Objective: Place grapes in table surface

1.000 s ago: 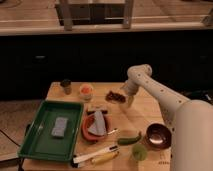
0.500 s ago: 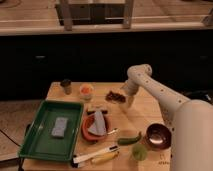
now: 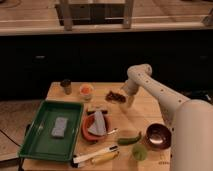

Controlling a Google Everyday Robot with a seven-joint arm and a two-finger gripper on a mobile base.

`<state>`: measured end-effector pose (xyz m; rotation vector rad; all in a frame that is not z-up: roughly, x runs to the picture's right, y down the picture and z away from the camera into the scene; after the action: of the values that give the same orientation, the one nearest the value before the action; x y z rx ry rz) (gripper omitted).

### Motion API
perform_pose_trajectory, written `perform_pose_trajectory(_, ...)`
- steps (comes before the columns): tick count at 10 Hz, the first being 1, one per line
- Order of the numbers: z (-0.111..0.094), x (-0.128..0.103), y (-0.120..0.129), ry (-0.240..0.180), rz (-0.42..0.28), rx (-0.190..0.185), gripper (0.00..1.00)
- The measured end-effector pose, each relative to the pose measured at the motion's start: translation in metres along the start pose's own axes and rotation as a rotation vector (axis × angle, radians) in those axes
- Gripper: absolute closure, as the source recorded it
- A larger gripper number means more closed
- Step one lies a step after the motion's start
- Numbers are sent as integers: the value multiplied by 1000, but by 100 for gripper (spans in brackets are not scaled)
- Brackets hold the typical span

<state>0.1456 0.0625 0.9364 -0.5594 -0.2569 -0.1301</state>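
The grapes [image 3: 115, 96], a small flat dark reddish-brown bunch, lie on the light wooden table surface [image 3: 142, 117] near its far edge, at the middle. My white arm bends in from the right, and its gripper [image 3: 130, 101] hangs just to the right of the grapes, close above the tabletop. I see nothing held in the gripper; the grapes lie beside it, not under it.
A green tray [image 3: 37, 142] holding a grey sponge [image 3: 59, 127] fills the left. A small dark cup [image 3: 66, 86] and an orange-filled cup [image 3: 86, 90] stand at the back left. A red plate [image 3: 90, 131], green pepper [image 3: 129, 138], lime [image 3: 139, 151], maroon bowl [image 3: 158, 135] and banana [image 3: 105, 158] crowd the front.
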Motion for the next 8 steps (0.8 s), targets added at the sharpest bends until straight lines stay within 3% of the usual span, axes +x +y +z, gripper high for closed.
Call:
perform_pose_trajectory(5, 11, -14, -15, -70, -28, -11, 20)
perform_pose_trajectory(8, 28, -26, -18, -112, -42, -40, 20)
